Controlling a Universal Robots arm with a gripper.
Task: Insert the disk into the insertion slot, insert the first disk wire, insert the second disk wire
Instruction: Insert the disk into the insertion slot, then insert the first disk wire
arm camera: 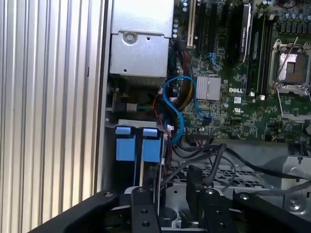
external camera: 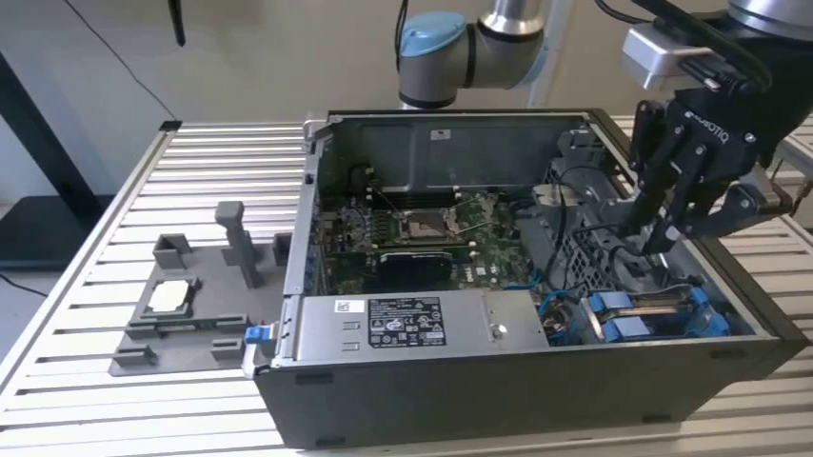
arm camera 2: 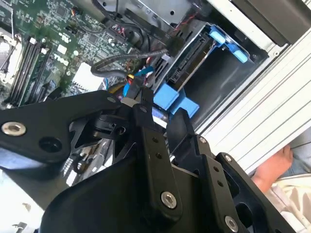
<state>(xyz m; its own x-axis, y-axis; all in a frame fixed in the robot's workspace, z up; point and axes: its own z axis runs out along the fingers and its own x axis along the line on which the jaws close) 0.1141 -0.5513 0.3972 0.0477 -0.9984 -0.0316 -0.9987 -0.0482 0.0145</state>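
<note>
An open computer case (external camera: pixel 508 390) lies on a slatted table. The insertion slot (external camera: pixel 692 319), a dark metal bay with blue clips (arm camera 2: pixel 226 41), sits in the case corner at the exterior view's right. The disk (arm camera 2: pixel 192 53) rests inside the slot, its connector edge facing the motherboard; in the exterior view it shows as a bright strip (external camera: pixel 650 303) between the clips. A blue wire (arm camera: pixel 175 97) and black cables (arm camera: pixel 218 160) lie loose beside the bay, and one black cable end (arm camera 2: pixel 160 58) is close to the disk's edge. My gripper (external camera: pixel 661 243) hangs over the perforated cage just behind the slot.
A grey labelled power-supply box (external camera: pixel 406 324) fills the case's front, beside the slot. The motherboard (external camera: pixel 420 228) lies behind it. A grey fixture (external camera: pixel 190 305) with upright posts stands on the table (external camera: pixel 76 381) at the exterior view's left. A person's hand (arm camera 2: pixel 272 170) shows beyond the case.
</note>
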